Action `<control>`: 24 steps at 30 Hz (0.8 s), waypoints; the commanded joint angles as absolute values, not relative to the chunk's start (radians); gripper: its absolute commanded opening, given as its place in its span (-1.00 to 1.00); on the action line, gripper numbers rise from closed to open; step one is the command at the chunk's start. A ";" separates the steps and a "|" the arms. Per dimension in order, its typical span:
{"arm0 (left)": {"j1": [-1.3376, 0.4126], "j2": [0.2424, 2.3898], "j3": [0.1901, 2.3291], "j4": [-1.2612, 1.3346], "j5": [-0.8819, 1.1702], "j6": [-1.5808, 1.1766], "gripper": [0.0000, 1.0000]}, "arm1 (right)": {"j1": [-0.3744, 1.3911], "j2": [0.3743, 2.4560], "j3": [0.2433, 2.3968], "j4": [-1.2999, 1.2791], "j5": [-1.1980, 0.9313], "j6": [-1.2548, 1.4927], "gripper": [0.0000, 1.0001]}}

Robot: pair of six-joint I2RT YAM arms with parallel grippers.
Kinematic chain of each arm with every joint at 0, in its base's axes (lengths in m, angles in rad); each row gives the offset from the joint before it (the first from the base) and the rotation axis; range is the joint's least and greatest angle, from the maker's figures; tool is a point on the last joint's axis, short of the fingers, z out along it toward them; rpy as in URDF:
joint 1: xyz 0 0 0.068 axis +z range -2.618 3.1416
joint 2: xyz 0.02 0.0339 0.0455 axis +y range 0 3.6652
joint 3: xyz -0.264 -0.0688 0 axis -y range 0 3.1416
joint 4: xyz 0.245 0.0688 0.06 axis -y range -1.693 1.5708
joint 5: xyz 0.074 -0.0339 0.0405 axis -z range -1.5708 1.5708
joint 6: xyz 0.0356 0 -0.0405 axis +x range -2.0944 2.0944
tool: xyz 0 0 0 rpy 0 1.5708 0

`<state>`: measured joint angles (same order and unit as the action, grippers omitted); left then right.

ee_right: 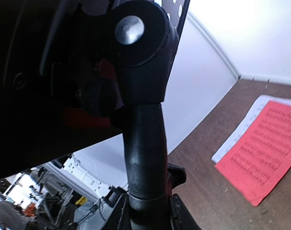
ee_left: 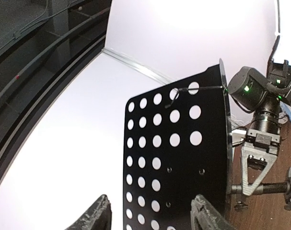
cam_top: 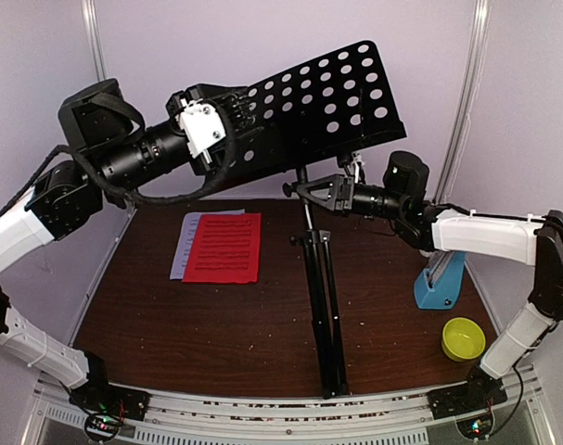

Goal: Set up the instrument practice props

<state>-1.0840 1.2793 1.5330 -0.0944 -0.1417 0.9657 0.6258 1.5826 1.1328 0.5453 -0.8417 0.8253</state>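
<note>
The black perforated music stand (cam_top: 327, 93) is held by my right gripper, its tripod legs (cam_top: 329, 324) folded, its desk tilted. My left gripper (cam_top: 227, 125) is open at the desk's left end; in the left wrist view the desk (ee_left: 183, 163) lies beyond the spread fingers (ee_left: 99, 215) of this gripper (ee_left: 150, 197). My right gripper (cam_top: 323, 193) is shut on the stand's pole just under the desk, as the right wrist view (ee_right: 149, 203) shows on the pole (ee_right: 145, 153). The red sheet (cam_top: 223, 247) lies on the white sheet (cam_top: 181, 243) on the table. The blue metronome (cam_top: 441, 286) stands at the right, partly behind my right arm.
A small yellow bowl (cam_top: 463, 338) sits at the front right near the right arm's base. The brown table (cam_top: 170, 334) is walled by white panels at the back and sides. The red sheet also shows in the right wrist view (ee_right: 260, 153).
</note>
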 commanded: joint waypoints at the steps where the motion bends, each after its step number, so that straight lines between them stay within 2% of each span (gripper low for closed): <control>1: -1.088 1.240 1.459 0.013 -0.211 0.842 0.18 | 0.605 1.427 1.267 0.819 -0.738 0.793 -1.00; 8: -1.082 1.198 1.333 -0.014 -0.304 0.589 0.20 | 0.598 1.419 1.269 0.956 -0.623 0.771 -1.00; 13: -1.078 1.192 1.209 0.007 -0.297 0.417 0.20 | 0.602 1.424 1.258 1.040 -0.516 0.750 -1.00; 24: -1.078 1.301 0.976 0.260 -0.288 0.173 0.20 | 0.707 1.368 1.227 0.893 -0.278 0.429 -1.00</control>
